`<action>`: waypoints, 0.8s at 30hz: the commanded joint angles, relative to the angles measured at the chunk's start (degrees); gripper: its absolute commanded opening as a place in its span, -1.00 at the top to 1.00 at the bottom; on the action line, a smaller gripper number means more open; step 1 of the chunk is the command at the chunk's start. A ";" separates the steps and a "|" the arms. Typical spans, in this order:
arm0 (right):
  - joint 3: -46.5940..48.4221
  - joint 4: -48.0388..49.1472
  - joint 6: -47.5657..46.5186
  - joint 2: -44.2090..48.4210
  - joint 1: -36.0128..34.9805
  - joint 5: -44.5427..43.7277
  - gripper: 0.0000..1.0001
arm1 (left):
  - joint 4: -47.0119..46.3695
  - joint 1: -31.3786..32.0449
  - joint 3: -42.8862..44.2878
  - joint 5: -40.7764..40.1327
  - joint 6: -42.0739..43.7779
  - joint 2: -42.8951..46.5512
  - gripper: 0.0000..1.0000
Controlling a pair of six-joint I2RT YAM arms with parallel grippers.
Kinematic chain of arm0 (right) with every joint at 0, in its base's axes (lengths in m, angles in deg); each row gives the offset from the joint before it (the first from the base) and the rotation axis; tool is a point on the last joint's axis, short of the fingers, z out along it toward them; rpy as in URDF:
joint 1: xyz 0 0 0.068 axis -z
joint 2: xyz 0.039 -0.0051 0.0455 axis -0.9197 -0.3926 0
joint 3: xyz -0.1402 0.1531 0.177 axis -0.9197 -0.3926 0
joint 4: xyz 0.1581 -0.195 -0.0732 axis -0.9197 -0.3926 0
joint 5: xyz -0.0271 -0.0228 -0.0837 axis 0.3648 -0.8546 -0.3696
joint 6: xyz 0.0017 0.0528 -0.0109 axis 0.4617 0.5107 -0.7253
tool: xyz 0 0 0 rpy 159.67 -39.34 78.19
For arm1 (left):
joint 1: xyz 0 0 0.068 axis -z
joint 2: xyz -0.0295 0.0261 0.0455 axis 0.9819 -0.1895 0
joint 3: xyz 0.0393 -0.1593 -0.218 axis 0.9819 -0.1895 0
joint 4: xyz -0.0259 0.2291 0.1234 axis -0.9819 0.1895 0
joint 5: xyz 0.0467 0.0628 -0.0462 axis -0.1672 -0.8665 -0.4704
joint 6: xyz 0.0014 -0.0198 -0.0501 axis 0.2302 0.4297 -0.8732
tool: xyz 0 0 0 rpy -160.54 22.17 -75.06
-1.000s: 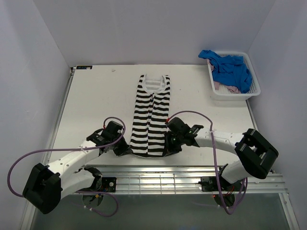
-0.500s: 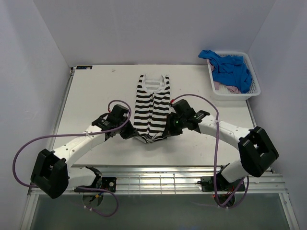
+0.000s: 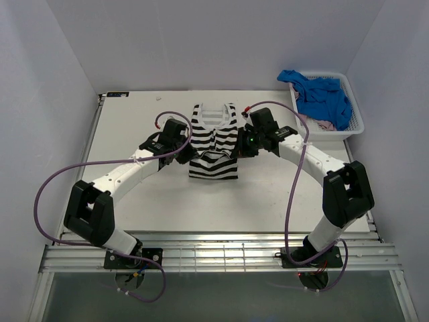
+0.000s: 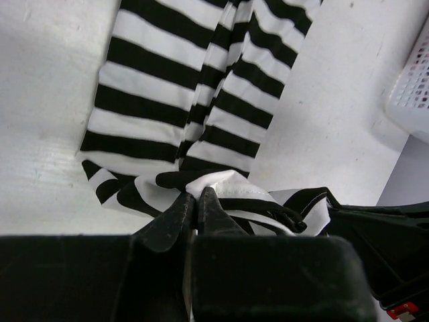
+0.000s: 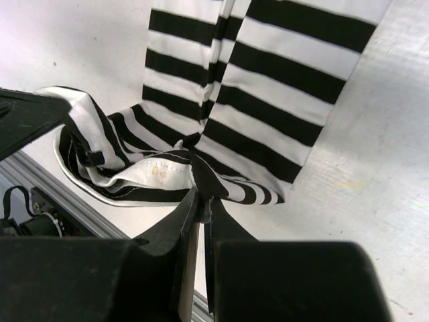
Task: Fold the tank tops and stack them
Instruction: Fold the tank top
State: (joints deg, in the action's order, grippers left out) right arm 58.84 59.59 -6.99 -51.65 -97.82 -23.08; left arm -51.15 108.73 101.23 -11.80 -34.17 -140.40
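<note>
Striped tank top [image 3: 213,144]: hem corners pinched by L end effector [image 4: 196,201] & R end effector [image 5: 203,198], 1 each.

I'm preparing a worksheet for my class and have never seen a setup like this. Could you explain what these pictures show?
Two robot arms are bolted to a white table. One picture looks down from above; the other two come from cameras on each arm's wrist. The left claw and right claw are each shut on the lower edge of a striped tank top, which is doubled over toward its neck. A white basket at the far right holds a blue top and a pink top.
</note>
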 commanded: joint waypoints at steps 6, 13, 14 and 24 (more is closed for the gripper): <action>9.65 -1.55 -5.24 -5.64 4.48 3.01 0.85 | -5.90 -3.02 7.19 -1.35 4.90 -5.16 1.00; 16.50 -1.55 -7.62 -10.92 6.42 4.95 0.85 | -11.53 -4.86 10.35 0.76 6.84 -10.69 1.00; 17.21 -1.55 -7.80 -12.14 6.85 5.47 0.85 | -11.89 -5.12 11.05 0.94 6.93 -11.83 1.00; 23.36 -0.94 -9.03 -18.21 8.53 5.83 0.85 | -14.00 -7.23 16.23 0.76 8.78 -17.99 1.00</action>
State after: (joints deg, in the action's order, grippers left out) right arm 78.70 57.82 -14.51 -68.93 -90.15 -18.31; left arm -63.09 102.32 114.13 -11.10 -27.00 -158.20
